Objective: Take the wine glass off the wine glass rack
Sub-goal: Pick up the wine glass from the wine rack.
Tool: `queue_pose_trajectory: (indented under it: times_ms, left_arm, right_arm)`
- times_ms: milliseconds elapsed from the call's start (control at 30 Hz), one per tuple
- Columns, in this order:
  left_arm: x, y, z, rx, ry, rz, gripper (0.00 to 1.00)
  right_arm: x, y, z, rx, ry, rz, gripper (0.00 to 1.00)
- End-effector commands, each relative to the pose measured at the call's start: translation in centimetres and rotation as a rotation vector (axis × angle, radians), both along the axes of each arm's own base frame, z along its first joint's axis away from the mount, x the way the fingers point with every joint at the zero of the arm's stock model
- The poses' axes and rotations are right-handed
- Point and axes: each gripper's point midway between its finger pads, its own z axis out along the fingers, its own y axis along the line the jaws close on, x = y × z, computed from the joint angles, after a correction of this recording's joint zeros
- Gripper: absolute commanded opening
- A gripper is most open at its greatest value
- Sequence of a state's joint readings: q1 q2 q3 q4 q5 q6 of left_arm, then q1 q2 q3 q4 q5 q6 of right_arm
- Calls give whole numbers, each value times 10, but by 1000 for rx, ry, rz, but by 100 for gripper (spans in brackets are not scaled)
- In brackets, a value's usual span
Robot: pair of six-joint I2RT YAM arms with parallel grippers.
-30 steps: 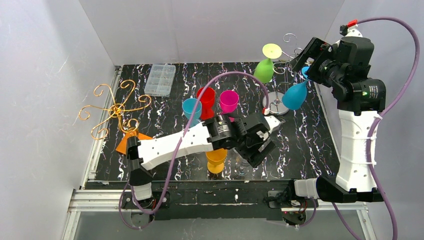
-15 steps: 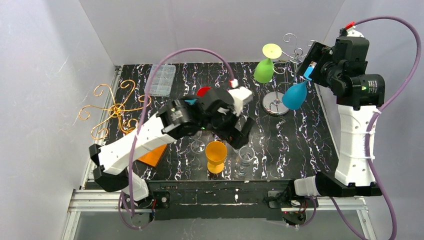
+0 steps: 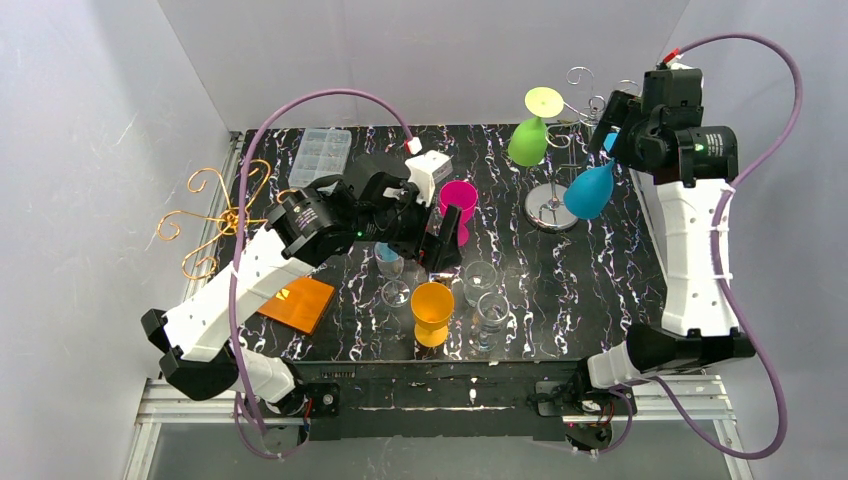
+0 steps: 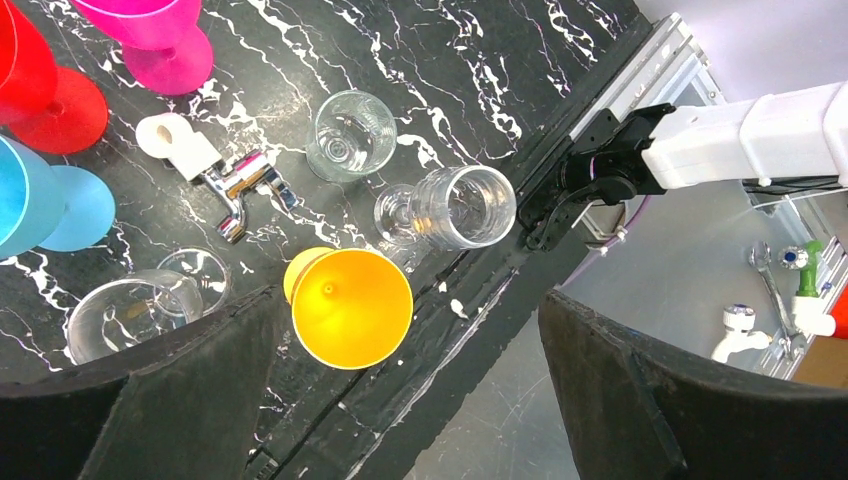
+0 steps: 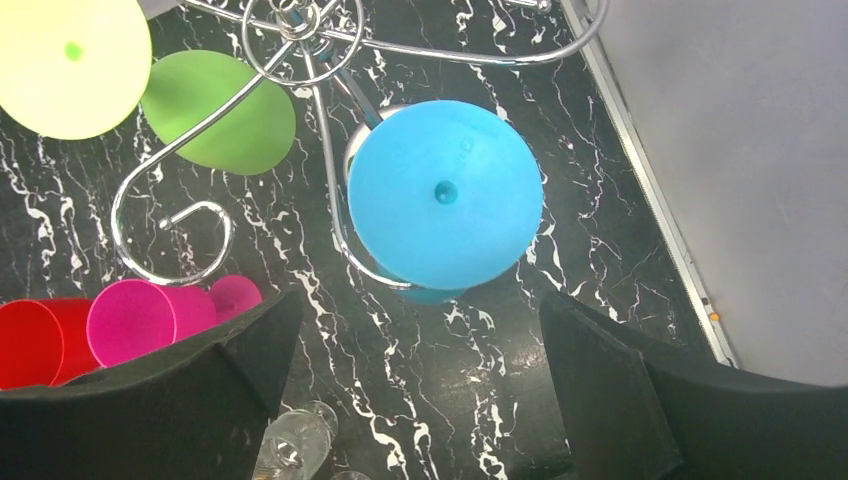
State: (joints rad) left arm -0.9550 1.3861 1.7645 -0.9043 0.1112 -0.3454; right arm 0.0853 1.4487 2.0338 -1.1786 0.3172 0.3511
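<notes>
The job is only partly done, as far as I can judge: a blue wine glass (image 5: 445,190) and a green wine glass (image 3: 528,140) hang on the silver rack (image 3: 550,208) at the far right of the table (image 3: 600,290), while an orange glass (image 3: 432,305), a pink glass (image 3: 458,200) and some clear glasses (image 3: 480,280) stand on the marble top. The right gripper (image 5: 418,300) hovers directly over the blue glass with its jaws spread wide and nothing between them, not touching the glass. What is left there is to close in, take hold and slide the stem out of the wire hook. The blue glass hangs upside down, foot uppermost and bowl mouth toward the table. Its long axis is near vertical, so the wrist camera looks almost straight down onto the round foot; from above, the bowl leans a little toward the near left. The left gripper (image 4: 408,300) is also wide open and empty, over the glasses in the middle of the table.
</notes>
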Motion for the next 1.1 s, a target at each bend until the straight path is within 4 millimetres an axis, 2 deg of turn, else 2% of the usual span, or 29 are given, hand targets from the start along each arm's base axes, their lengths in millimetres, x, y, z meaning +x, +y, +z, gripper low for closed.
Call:
queue_pose_trajectory:
  times_ms: [0,333,433,500,833,1067]
  left_arm:
    - [-4,4,8,-43,-4,-34,98]
    - [2,5,9,-65,10,-34,98]
    - [3,4,7,-64,16,-36,98]
    - [5,4,8,-65,15,-36,98]
    - [8,0,6,-69,24,-38,98]
    - [10,-3,2,-70,37,-40,98]
  right_arm:
    - [15,-5,0,-8,-19,-15,98]
    - [26,-21,-4,-8,-13,-44,98]
    - [30,-17,-7,12,-8,-21,98]
    - [33,-25,-10,29,-9,-33,99]
    - [51,-21,-13,127,-36,15,98]
    - [57,-15,-13,151,-45,42,98]
